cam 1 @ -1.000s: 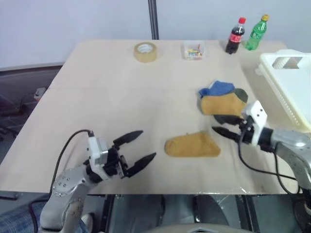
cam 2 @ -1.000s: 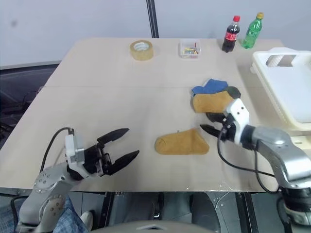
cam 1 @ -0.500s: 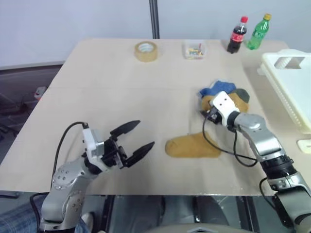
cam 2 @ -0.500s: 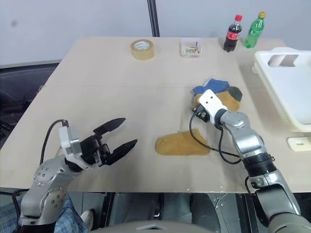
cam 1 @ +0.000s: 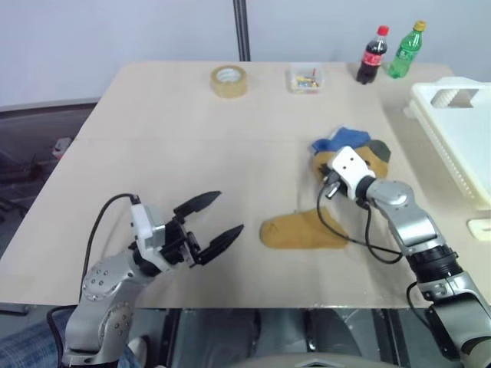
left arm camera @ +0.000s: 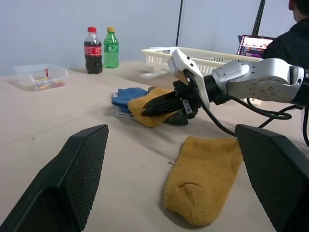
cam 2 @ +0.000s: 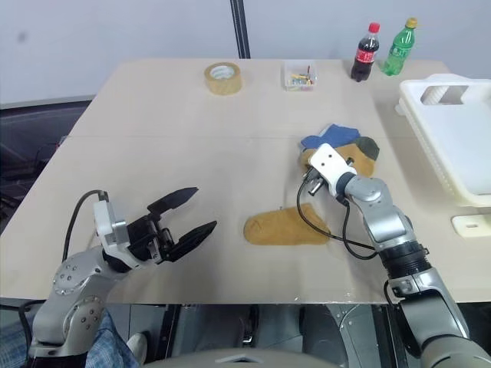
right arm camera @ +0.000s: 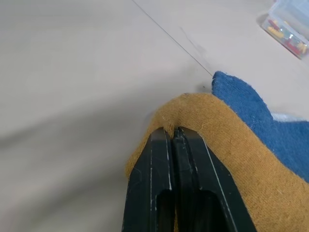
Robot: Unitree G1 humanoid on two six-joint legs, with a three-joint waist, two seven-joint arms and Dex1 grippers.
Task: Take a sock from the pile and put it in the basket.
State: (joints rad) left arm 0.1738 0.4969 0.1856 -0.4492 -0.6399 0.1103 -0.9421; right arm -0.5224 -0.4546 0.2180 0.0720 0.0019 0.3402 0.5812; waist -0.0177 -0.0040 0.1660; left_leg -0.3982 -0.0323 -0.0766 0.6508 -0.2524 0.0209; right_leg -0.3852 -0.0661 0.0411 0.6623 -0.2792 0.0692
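No text, brand name or number can be read. The red label on the dark cola bottle (left arm camera: 92,50) is too small to make out. The green bottle (left arm camera: 111,48) label and the laptop screen (left arm camera: 254,46) are likewise illegible.

The beige table (cam 1: 169,153) carries the pile (cam 1: 354,156), a loose sock (cam 1: 303,229), tape (cam 1: 229,81) and bottles (cam 1: 387,55).

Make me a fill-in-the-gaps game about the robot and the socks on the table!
1. The right gripper has its jaws shut on a mustard sock in the pile, next to a ____ sock.
2. One mustard sock lies alone, flat on the ____.
3. The left gripper has its jaws ____.
4. Beside the red-capped cola bottle stands a ____ bottle.

Missing words: blue; table; open; green
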